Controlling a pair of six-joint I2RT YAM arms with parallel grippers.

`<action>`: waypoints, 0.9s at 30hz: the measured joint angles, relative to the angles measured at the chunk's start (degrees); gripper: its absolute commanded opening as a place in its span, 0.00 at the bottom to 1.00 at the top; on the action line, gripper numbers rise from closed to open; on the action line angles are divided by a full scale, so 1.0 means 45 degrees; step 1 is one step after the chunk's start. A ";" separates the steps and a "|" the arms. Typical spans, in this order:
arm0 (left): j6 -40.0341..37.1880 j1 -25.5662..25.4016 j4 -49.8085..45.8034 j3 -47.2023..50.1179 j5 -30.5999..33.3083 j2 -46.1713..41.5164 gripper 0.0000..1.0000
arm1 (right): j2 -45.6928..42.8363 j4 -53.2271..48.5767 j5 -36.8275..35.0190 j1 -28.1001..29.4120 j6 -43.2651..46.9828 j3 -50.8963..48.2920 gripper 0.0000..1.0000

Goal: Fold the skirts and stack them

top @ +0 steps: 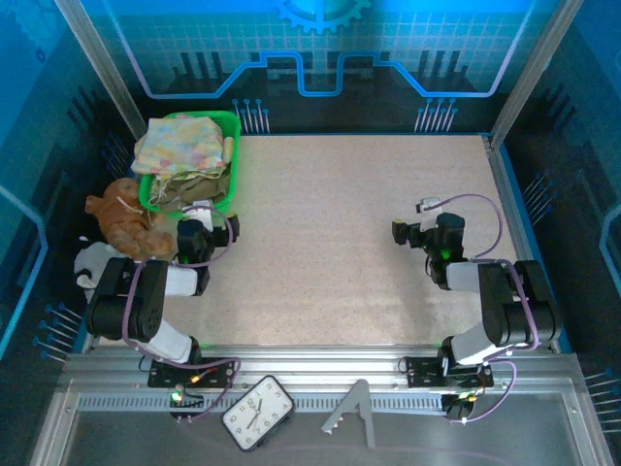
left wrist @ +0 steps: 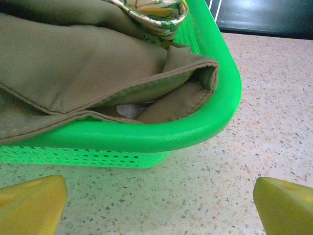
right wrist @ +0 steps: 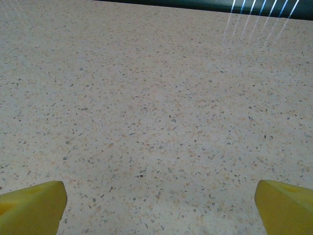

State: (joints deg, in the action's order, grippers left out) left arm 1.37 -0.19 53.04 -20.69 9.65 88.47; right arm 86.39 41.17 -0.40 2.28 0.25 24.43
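Observation:
Several skirts lie heaped in a green basket at the table's back left. A pastel patchwork skirt is on top, an olive-khaki skirt under it. In the left wrist view the olive-khaki skirt hangs over the basket rim, and a yellow-green floral skirt peeks out behind it. My left gripper sits just in front of the basket's near corner, open and empty. My right gripper is open over bare table at the right.
A brown plush toy and a white plush toy lie left of the left arm. The speckled tabletop stretches between the arms. A clock and a grey stand lie on the near metal ledge.

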 measured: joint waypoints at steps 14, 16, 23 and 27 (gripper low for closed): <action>0.0131 0.0000 -0.1273 0.1234 0.0685 -0.4022 0.99 | -0.1928 -0.1316 -0.0651 0.0000 -0.0170 0.0102 1.00; 0.0461 -0.0010 -0.2385 0.1200 0.0894 -0.4930 0.99 | -0.2637 -0.2030 -0.0860 0.0000 -0.0340 0.0257 1.00; 0.3245 -0.0019 -0.9326 -0.1943 0.2487 -0.8510 0.99 | -0.4940 -0.6761 -0.1447 0.0000 -0.2317 0.3303 1.00; 0.4459 0.0015 -1.3158 -0.6062 0.2934 -0.8014 0.99 | -0.5323 -0.9437 -0.1593 -0.0005 -0.4284 0.5615 1.00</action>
State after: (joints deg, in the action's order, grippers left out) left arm 21.43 -0.12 -6.17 -47.97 22.85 52.40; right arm 62.43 -1.30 -7.57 2.26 -19.03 49.69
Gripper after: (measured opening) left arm 0.990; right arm 0.999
